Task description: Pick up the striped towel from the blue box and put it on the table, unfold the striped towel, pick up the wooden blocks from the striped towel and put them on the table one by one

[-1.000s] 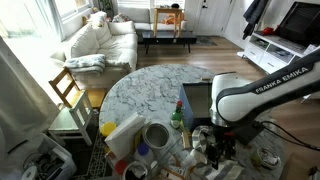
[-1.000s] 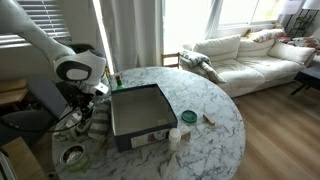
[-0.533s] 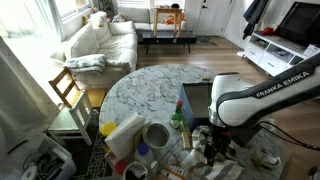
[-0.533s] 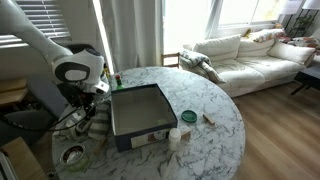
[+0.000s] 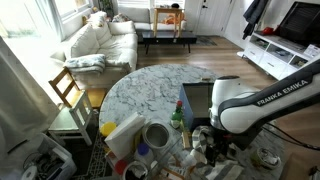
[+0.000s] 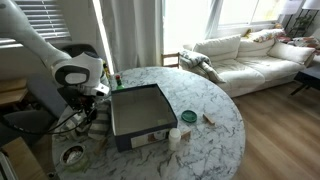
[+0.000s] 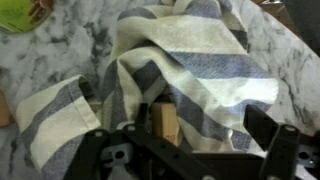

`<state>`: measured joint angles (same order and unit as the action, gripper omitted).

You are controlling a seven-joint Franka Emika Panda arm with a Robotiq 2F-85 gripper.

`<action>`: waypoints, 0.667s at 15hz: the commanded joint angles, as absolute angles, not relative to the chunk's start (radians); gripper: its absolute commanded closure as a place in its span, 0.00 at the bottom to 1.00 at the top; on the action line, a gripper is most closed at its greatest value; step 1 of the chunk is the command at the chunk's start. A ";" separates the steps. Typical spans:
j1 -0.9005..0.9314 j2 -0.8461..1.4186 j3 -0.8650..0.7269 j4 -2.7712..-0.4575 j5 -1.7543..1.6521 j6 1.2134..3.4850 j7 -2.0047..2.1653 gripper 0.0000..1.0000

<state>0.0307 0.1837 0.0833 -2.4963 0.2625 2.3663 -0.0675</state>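
Note:
The striped towel lies crumpled and partly folded on the marble table, white with grey-blue bands. One wooden block shows in a fold of it; other blocks lie elsewhere on the table. My gripper is open just above the towel, its left finger right beside the block and its right finger far off over the cloth. In both exterior views the gripper is low at the table's edge beside the blue box, whose inside looks empty. The towel shows under the gripper.
A green bowl sits at the wrist view's top left corner. On the table are small cups, a green lid and a bottle. Clutter with a white cup crowds the table's near edge.
The arm has sunk slightly toward the towel. The towel and box have not moved.

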 commanded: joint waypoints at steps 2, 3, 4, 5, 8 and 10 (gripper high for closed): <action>0.037 0.177 0.072 -2.516 0.223 2.411 -0.036 0.09; 0.037 0.177 0.070 -2.516 0.216 2.416 -0.031 0.16; 0.037 0.177 0.068 -2.517 0.210 2.424 -0.025 0.16; 0.037 0.176 0.066 -2.517 0.203 2.431 -0.017 0.19; 0.038 0.174 0.062 -2.518 0.184 2.442 0.000 0.16; 0.038 0.173 0.061 -2.518 0.174 2.445 0.012 0.19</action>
